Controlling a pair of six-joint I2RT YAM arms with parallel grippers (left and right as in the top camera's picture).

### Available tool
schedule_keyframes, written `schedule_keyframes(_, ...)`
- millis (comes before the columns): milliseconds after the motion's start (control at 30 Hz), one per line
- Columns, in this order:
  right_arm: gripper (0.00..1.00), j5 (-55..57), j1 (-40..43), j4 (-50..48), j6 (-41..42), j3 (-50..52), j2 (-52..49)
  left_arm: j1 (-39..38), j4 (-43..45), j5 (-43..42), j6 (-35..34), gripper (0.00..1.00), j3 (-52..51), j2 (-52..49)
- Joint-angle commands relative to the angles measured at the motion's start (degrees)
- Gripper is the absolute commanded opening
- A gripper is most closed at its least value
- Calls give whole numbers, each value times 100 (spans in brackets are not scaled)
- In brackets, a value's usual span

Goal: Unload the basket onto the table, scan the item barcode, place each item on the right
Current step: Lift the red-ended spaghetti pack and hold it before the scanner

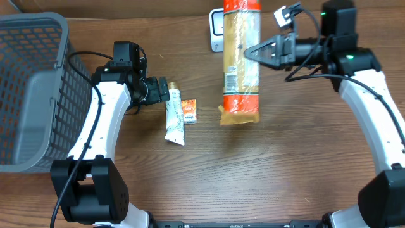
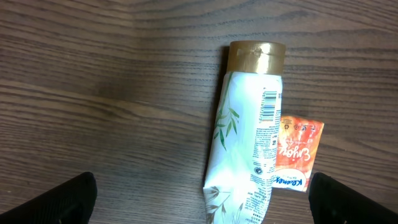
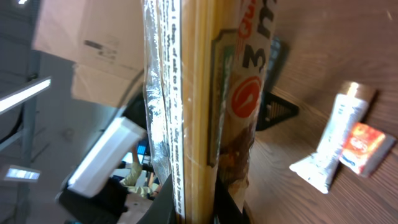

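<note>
The right gripper [image 1: 250, 52] clamps the pasta packet [image 1: 239, 79] over the far scanner [image 1: 216, 28], likely presenting its barcode; the left gripper [image 1: 166, 90] hangs released above the tube [image 1: 174, 119].

One packet of spaghetti [image 1: 241, 63] was counted. One white tube [image 1: 174, 123] was counted, with one gold cap on it. One small orange packet [image 1: 189, 111] was counted. One grey basket [image 1: 25, 95] was counted, and one wooden surface [image 1: 266, 177]. One white device [image 1: 216, 31] was noted, largely hidden behind the spaghetti; its kind could not be told. Two robot arms were counted, the left arm [image 1: 104, 120] and the right arm [image 1: 380, 114]. Two end effectors were counted, one per arm: the left end effector [image 1: 163, 92] and the right end effector [image 1: 254, 52].
</note>
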State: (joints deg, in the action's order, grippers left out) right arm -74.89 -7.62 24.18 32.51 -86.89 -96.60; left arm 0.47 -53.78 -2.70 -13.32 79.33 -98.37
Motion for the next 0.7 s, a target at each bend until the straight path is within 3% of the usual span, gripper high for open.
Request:
schedule_keyframes(0,4,-581,68,-358,492,-149,389,-11,15,37,107,100,63,50)
schedule_keyframes(300,4,-136,35,-1397,791,-179,605,-11,15,37,107,99,63,50)
schedule_keyframes(400,4,654,-72,-1274,227,-208,605,-11,15,37,107,100,63,50)
schedule_keyframes(533,4,2907,-505,-219,-990,-243,605,-11,15,37,107,100,63,50)
schedule_keyframes(633,4,5342,-1121,345,-1921,-245,605,-11,15,37,107,100,63,50)
schedule_keyframes(667,4,6953,-1626,302,-2586,-245,605,-11,15,37,107,100,63,50)
